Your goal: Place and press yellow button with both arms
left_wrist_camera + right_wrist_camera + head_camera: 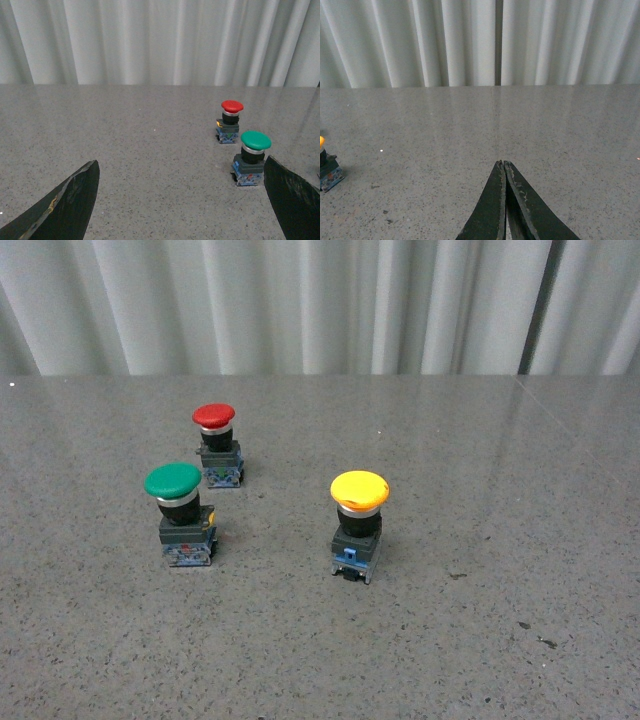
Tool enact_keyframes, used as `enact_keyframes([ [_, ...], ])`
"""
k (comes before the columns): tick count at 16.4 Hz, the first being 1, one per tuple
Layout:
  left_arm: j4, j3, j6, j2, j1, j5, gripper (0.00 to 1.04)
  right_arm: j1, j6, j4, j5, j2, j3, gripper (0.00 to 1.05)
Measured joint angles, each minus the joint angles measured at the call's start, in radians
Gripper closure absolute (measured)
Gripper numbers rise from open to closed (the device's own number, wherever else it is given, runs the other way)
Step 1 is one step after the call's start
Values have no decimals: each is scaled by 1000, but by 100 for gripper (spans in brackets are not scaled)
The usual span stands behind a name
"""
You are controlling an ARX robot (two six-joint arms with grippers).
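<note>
The yellow button (359, 523) stands upright on the grey table, right of centre in the front view. Only a sliver of it (326, 170) shows at the edge of the right wrist view. Neither arm shows in the front view. My left gripper (182, 167) is open and empty, its fingers (70, 200) wide apart over bare table, with the green-capped button (252, 157) just beside one finger. My right gripper (502, 165) is shut and empty, its tips over bare table, well apart from the yellow button.
The green-capped button (183, 513) and the smaller red-capped button (217, 445) stand upright left of the yellow one; the red one also shows in the left wrist view (230, 121). White curtains (320, 300) hang behind the table's far edge.
</note>
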Motion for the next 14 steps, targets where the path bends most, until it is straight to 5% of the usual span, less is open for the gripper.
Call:
enact_keyframes([
  [2, 0, 0, 0, 0, 0, 0, 7, 0, 0, 0, 0, 0, 0, 93],
  [9, 0, 0, 0, 0, 0, 0, 7, 0, 0, 0, 0, 0, 0, 7],
  [14, 0, 0, 0, 0, 0, 0, 7, 0, 0, 0, 0, 0, 0, 6],
])
